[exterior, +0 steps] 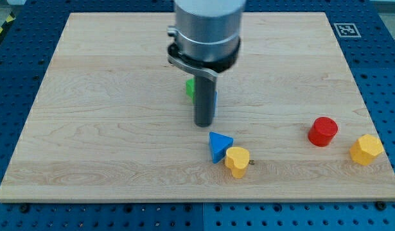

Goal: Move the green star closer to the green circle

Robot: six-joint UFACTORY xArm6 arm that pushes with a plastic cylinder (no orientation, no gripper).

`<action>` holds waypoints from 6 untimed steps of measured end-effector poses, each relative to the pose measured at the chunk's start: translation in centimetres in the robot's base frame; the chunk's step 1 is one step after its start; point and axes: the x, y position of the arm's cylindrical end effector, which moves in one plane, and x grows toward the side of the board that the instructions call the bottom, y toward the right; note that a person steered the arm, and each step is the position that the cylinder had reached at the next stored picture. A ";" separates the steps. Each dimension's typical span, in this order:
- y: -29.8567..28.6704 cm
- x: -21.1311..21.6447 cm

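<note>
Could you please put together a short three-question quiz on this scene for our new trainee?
1. True or false: the blue triangular block touches the yellow heart-shaped block.
2. Which block lies nearest the view's right edge? A) the red cylindrical block B) the yellow hexagonal block C) the blue triangular block
3. Fill in: a block mostly hidden behind the dark rod, just above my tip, is coloured ____.

Key:
1. True; they sit against each other near the bottom of the wooden board.
2. B.
3. Blue; its shape cannot be made out.
</note>
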 end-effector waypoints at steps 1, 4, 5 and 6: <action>-1.4 -2.5; -4.3 -5.6; -2.2 -5.2; 0.3 -4.7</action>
